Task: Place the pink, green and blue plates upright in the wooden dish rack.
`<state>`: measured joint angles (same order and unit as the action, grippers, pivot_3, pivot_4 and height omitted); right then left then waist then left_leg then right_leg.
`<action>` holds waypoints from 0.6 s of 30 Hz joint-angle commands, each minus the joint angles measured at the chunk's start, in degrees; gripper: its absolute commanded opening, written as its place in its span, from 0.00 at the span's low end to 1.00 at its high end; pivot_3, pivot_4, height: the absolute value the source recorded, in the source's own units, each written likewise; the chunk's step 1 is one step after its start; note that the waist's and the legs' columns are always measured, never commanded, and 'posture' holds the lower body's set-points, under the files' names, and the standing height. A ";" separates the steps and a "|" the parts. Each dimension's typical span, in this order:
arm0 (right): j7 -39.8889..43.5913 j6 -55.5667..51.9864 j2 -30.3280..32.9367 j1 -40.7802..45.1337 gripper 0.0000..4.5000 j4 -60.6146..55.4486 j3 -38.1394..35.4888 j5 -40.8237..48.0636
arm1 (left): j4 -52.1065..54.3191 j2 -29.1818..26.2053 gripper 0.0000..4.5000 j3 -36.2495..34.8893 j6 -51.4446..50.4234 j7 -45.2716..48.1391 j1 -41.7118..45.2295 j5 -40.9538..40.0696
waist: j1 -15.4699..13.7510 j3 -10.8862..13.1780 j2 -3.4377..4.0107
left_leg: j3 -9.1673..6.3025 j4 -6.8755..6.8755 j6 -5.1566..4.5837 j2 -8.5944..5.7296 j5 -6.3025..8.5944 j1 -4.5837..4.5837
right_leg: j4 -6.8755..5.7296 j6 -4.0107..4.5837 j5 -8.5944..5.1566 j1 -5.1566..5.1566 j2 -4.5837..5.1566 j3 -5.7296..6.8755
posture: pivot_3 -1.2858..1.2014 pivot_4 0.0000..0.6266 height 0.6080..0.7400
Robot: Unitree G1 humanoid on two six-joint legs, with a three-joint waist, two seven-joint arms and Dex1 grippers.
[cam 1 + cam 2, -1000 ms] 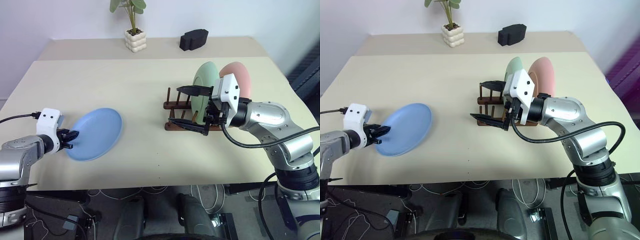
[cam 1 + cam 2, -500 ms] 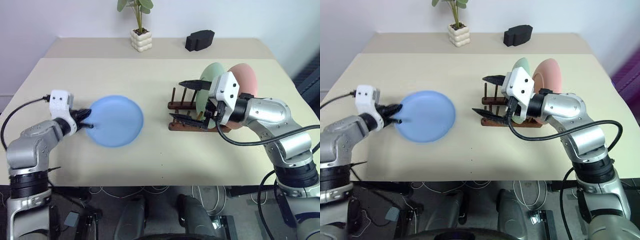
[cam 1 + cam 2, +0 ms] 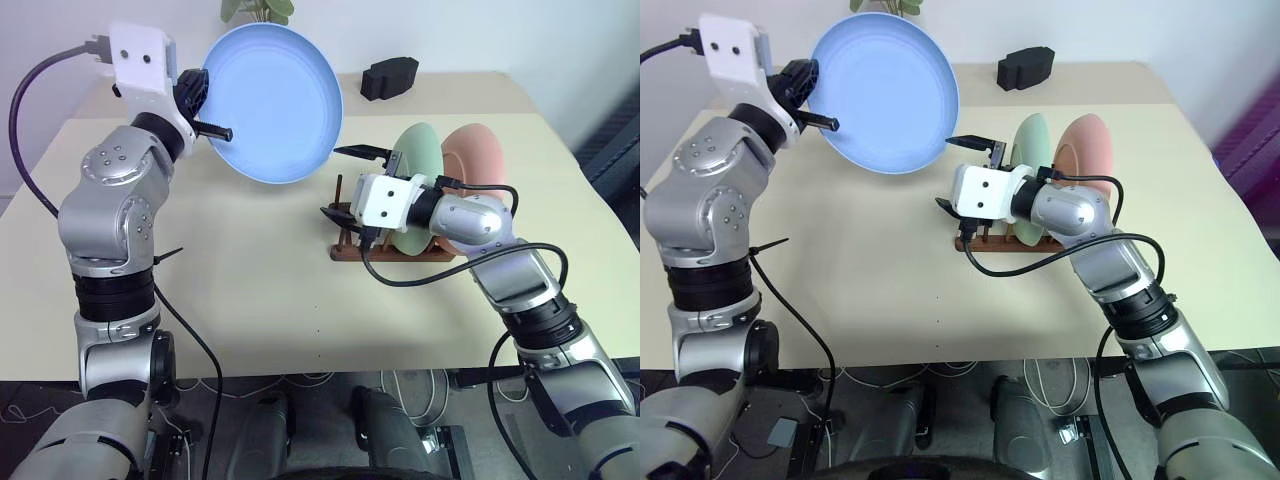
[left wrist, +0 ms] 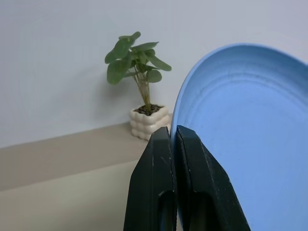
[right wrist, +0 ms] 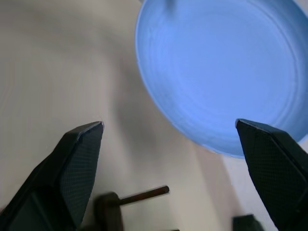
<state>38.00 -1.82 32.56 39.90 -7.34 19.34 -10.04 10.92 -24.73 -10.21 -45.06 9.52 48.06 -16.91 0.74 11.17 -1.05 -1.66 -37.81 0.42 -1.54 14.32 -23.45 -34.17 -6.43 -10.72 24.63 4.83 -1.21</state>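
Note:
My left gripper point(image 3: 208, 112) is shut on the rim of the blue plate point(image 3: 270, 100) and holds it high above the table, tilted nearly upright with its hollow facing me. In the left wrist view the black fingers point(image 4: 159, 159) pinch the blue plate's point(image 4: 245, 144) edge. The green plate point(image 3: 420, 150) and the pink plate point(image 3: 482, 155) stand upright in the wooden dish rack point(image 3: 348, 254) at mid right. My right gripper point(image 3: 335, 180) is open in front of the rack's left end, holding nothing. Its wrist view looks up at the blue plate point(image 5: 221, 72).
A potted plant point(image 4: 139, 72) and a black object point(image 3: 390, 78) sit at the back on the far table. The beige table point(image 3: 250, 290) has bare surface left of and in front of the rack. Cables trail from both arms.
My left arm has lifted the blue plate off the table, up and to the right, and turned it nearly upright. The right gripper rolled and edged left in front of the rack, still open.

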 commanded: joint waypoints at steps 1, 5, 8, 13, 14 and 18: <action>-1.44 3.16 -1.48 1.83 1.00 -0.25 0.16 -3.19 | 4.06 0.33 0.00 0.36 -1.14 -0.26 2.28 -0.51 | 0.04 0.01 0.00 | -0.01 0.00 0.00 0.01 0.00 0.00 | -0.01 0.00 0.00 0.00 -0.02 0.00 | 0.52 0.24 0.97; -2.60 5.51 -2.77 2.70 1.00 1.36 1.02 -6.99 | 5.36 1.56 0.00 1.13 -2.45 0.13 2.62 -1.16 | 0.07 0.01 0.00 | -0.04 0.00 0.02 0.01 -0.01 0.00 | -0.02 0.00 0.00 0.00 -0.05 0.00 | 0.52 0.24 0.97; -2.57 6.46 -3.34 2.77 1.00 2.28 1.09 -8.31 | 6.95 2.77 0.00 1.53 -3.73 0.05 3.09 -1.98 | -0.01 0.01 -0.01 | -0.05 0.00 0.02 0.02 -0.01 0.00 | -0.02 0.00 0.00 0.00 -0.06 0.00 | 0.52 0.24 0.97; -2.01 7.08 -3.90 2.73 0.88 3.65 0.84 -9.50 | 8.67 3.69 0.00 1.44 -5.24 0.43 3.32 -3.27 | 0.04 0.01 -0.01 | -0.07 0.00 0.04 0.02 -0.02 0.00 | -0.02 0.00 0.00 -0.01 -0.06 0.00 | 0.52 0.24 0.97; -1.86 7.07 -3.99 2.70 0.83 3.72 0.78 -9.48 | 8.77 3.63 0.00 1.48 -5.37 0.48 3.30 -3.30 | 0.06 0.01 -0.01 | -0.07 0.00 0.04 0.02 -0.02 0.00 | -0.03 0.00 0.00 -0.01 -0.07 0.00 | 0.52 0.24 0.97; -1.39 7.12 -4.18 2.36 0.38 3.64 0.79 -9.34 | 8.78 3.40 0.00 1.36 -5.55 0.38 3.08 -3.21 | 0.09 0.01 -0.01 | -0.08 0.00 0.04 0.02 -0.03 0.01 | -0.03 0.01 0.00 -0.01 -0.09 0.00 | 0.52 0.24 0.97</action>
<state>36.50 4.29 28.93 41.23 -2.48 21.20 -19.45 17.20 -20.88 -8.46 -50.95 9.92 49.56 -19.95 0.82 11.18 -1.05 -1.75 -37.81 0.47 -1.52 14.30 -23.45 -34.20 -6.42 -10.72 24.62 4.73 -1.22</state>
